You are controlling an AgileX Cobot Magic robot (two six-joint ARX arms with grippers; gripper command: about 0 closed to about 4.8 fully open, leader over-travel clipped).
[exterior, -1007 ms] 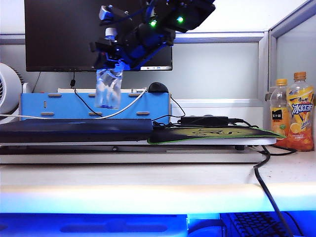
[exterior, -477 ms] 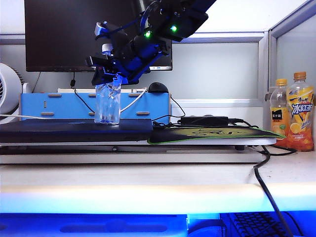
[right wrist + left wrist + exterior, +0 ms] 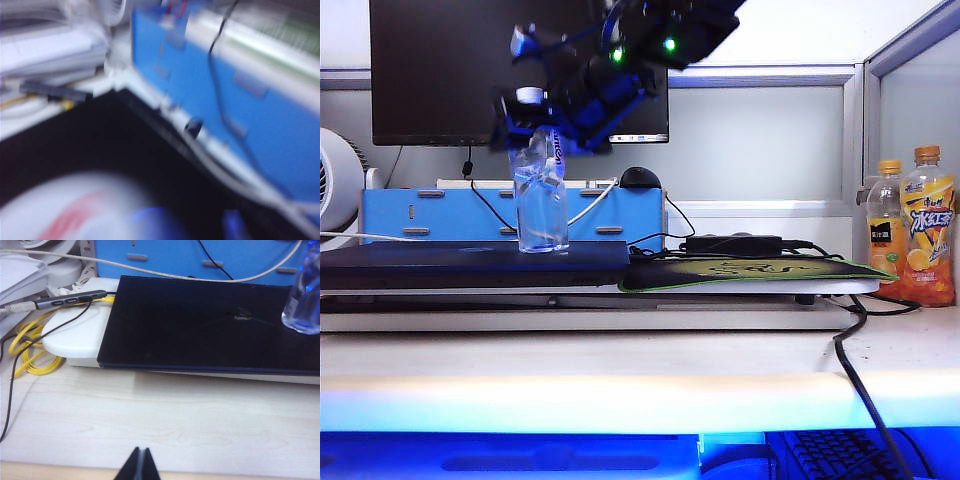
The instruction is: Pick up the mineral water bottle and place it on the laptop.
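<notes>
The right arm (image 3: 670, 25) is a bulky black housing with two small green lights glowing on its side. Its right gripper (image 3: 535, 130) has blue fingers and blue brackets on black parts, with thin dark cables looping above. The left gripper (image 3: 140, 465) shows only as two black pointed tips.

Bottle standing on the closed laptop
Clear mineral water bottle (image 3: 541, 195), white cap, upright on the laptop (image 3: 470, 263); laptop flat, dark, lid shut
</notes>
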